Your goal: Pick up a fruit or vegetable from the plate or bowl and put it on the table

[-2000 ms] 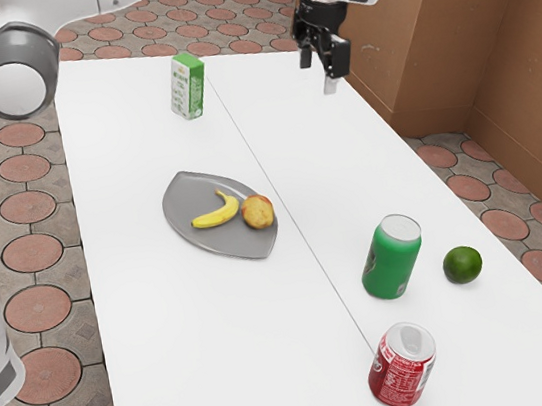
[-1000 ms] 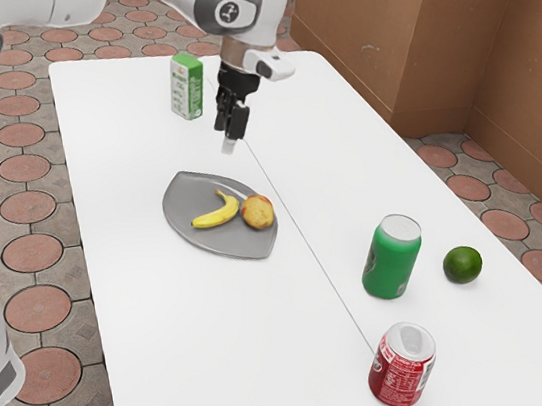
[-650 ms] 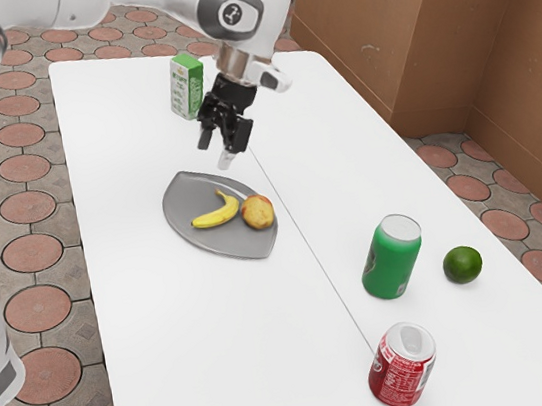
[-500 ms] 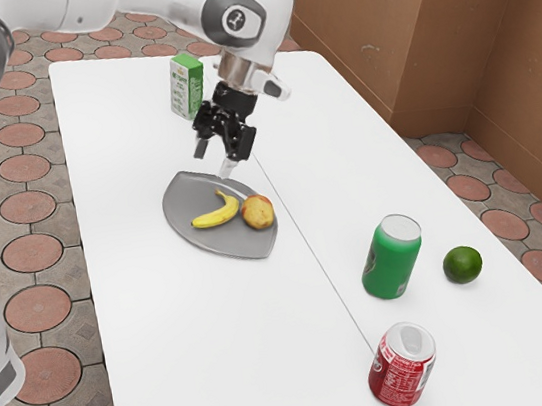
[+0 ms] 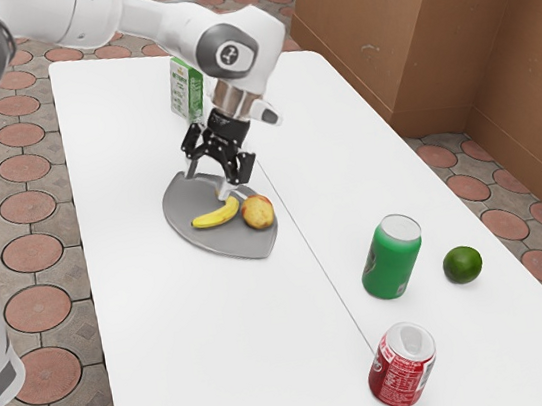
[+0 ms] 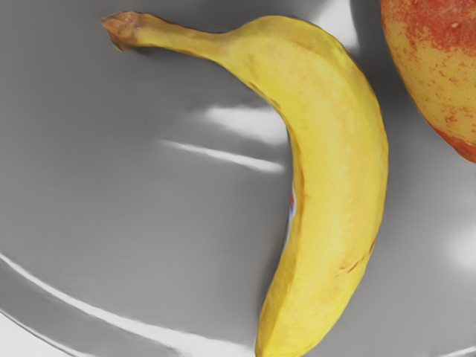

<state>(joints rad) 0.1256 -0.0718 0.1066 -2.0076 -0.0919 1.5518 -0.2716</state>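
The arm [image 5: 159, 19] enters from the exterior view's upper left and extends toward that view's right, sloping down to the wrist [image 5: 233, 55]. Below the wrist, the gripper [image 5: 207, 181] is directed downward, inclined slightly toward the exterior view's left. Its two fingers [image 5: 240, 170] are spaced apart (open configuration). Arm housings: white, with dark grey joint covers.

in my exterior view i see a green can [image 5: 393, 258] upright just beside a round green fruit [image 5: 463, 265], a red can [image 5: 403, 366] near both, a green-and-white carton [image 5: 185, 90] well apart, a brown wall [image 5: 419, 31] and reddish floor tiles [image 5: 39, 308].
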